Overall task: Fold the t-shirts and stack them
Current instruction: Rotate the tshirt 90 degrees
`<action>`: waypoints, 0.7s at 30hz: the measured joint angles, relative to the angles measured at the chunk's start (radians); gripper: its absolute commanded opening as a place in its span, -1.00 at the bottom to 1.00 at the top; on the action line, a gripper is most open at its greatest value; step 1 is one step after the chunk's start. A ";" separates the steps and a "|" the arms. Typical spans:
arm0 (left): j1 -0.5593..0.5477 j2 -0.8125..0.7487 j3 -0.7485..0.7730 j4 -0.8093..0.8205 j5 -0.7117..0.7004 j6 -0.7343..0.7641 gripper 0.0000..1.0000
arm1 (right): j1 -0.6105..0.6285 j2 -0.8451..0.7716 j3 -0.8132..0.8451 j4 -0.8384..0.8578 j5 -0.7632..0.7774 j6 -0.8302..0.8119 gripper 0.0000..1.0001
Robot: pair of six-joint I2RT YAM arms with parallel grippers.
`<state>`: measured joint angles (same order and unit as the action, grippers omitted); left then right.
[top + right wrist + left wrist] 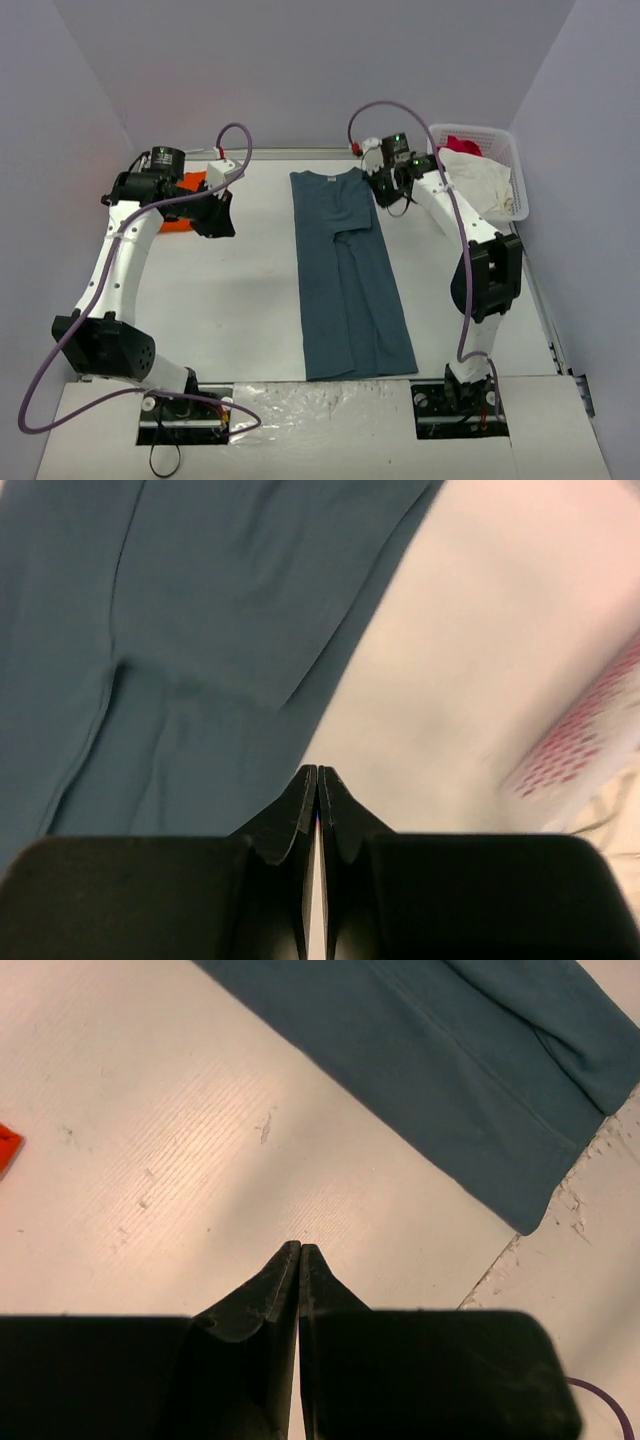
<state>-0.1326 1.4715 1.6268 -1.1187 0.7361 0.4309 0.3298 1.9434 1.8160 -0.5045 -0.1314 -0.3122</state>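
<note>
A slate-blue t-shirt (350, 275) lies in a long narrow strip down the middle of the table, both sides folded inward. It also shows in the left wrist view (450, 1060) and the right wrist view (180, 610). An orange t-shirt (180, 205) sits at the back left, mostly hidden behind my left arm; a sliver of orange t-shirt (6, 1146) shows at the left edge of the left wrist view. My left gripper (222, 215) hovers shut and empty over bare table (300, 1247). My right gripper (385, 190) is shut and empty just off the blue shirt's far right corner (317, 770).
A white mesh basket (515, 165) stands at the back right with a white garment (485, 185) and a red-pink garment (460, 145) in it. Grey walls close in the table on three sides. A shiny plastic sheet (320, 410) lies between the arm bases.
</note>
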 measured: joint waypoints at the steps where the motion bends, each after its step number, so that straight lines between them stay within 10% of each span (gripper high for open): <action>1: 0.019 0.000 -0.001 0.000 -0.004 -0.006 -0.95 | 0.007 -0.023 -0.060 -0.020 -0.015 -0.010 -1.00; 21: 0.040 -0.150 -0.285 0.082 -0.142 -0.050 -0.95 | 0.248 -0.161 -0.531 -0.166 -0.143 -0.072 -1.00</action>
<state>-0.0921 1.3220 1.3415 -1.0370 0.5945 0.3809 0.5777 1.7821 1.2846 -0.6708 -0.2749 -0.3847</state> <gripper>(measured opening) 0.027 0.001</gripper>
